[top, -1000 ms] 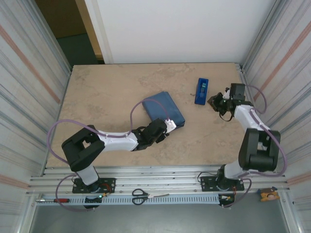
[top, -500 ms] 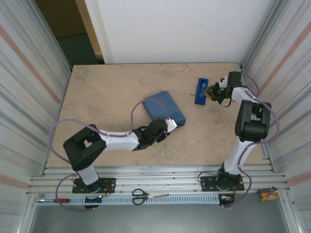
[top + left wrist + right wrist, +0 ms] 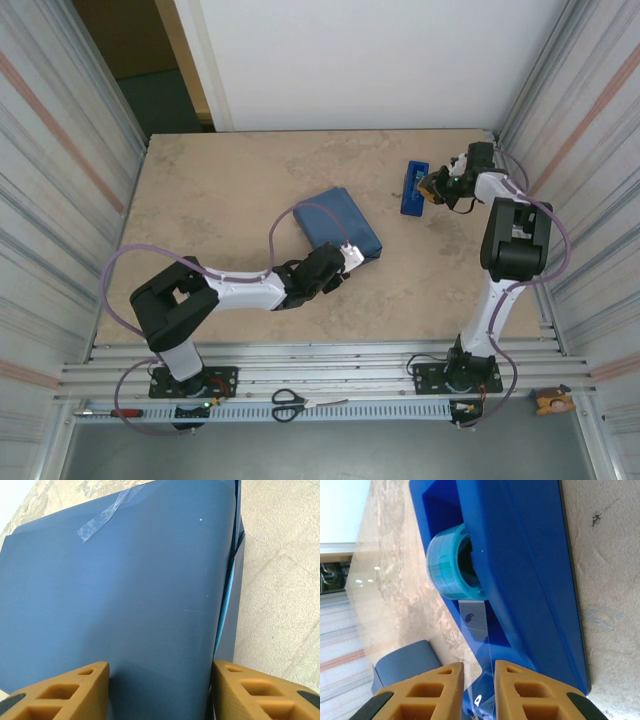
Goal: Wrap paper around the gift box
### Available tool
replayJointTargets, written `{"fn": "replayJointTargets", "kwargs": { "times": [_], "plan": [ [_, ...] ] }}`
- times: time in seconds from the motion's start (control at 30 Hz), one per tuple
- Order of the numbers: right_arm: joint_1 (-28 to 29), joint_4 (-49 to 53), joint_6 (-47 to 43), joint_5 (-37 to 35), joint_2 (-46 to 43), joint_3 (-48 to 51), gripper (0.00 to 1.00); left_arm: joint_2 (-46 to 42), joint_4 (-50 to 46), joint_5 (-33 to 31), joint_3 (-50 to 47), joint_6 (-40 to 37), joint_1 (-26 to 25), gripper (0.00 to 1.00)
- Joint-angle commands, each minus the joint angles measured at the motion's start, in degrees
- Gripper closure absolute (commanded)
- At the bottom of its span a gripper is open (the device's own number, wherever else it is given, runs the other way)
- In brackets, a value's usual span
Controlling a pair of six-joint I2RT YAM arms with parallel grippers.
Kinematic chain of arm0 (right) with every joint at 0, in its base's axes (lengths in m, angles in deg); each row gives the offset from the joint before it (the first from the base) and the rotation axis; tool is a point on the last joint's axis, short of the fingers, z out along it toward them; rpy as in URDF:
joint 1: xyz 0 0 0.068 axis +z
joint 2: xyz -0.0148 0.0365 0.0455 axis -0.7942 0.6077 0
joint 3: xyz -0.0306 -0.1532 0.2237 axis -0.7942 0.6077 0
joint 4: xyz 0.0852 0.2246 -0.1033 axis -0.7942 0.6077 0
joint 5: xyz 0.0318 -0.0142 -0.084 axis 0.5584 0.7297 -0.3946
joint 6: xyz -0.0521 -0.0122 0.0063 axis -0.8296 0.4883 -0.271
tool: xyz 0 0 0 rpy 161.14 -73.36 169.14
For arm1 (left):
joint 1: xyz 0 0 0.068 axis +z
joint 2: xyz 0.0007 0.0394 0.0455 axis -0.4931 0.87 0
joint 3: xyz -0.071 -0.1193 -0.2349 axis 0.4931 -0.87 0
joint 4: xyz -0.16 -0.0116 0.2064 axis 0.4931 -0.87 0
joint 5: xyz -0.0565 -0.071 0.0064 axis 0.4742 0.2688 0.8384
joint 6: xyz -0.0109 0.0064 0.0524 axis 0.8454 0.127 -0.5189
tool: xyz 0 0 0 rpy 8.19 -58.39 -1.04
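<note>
Since the paper (image 3: 335, 225) is folded into a flat dark-blue parcel, the gift box inside is covered. The parcel lies near the middle of the surface (image 3: 220, 200). Its long axis runs on a diagonal from far-left to near-right, and the near-right end points at the left tool (image 3: 352, 258). A strip of clear tape (image 3: 100, 517) crosses one far corner, and a sliver of the paper's light-blue face shows along the side seam. The left tool sits over that near end with its fingers about half open around it, holding it. Well apart, toward the far right, the blue tape dispenser (image 3: 414, 187) lies lengthwise near-to-far. The right tool (image 3: 430, 188) is just beside it, fingers only slightly parted. A clear strip from the roll (image 3: 447, 565) runs into the gap, and nothing is clamped there.
</note>
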Motion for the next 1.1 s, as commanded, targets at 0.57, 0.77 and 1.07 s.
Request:
{"fn": "replayJointTargets", "kwargs": {
  "times": [0.57, 0.77, 1.07],
  "plan": [
    [-0.4, 0.04, 0.9, 4.98, 2.5, -1.6, 0.82, 5.79, -12.58, 7.23, -2.88, 2.46, -0.08, 0.49],
    [-0.41, -0.53, 1.42, 5.79, 2.48, -0.91, 0.87, 5.61, -12.57, 7.23, -3.01, 2.38, -0.03, 0.51],
    [-0.85, -1.19, 3.45, 7.55, 1.42, -1.59, 1.0, 6.14, -12.29, 7.41, -2.92, 2.38, 0.05, 0.52]
  ]
}}
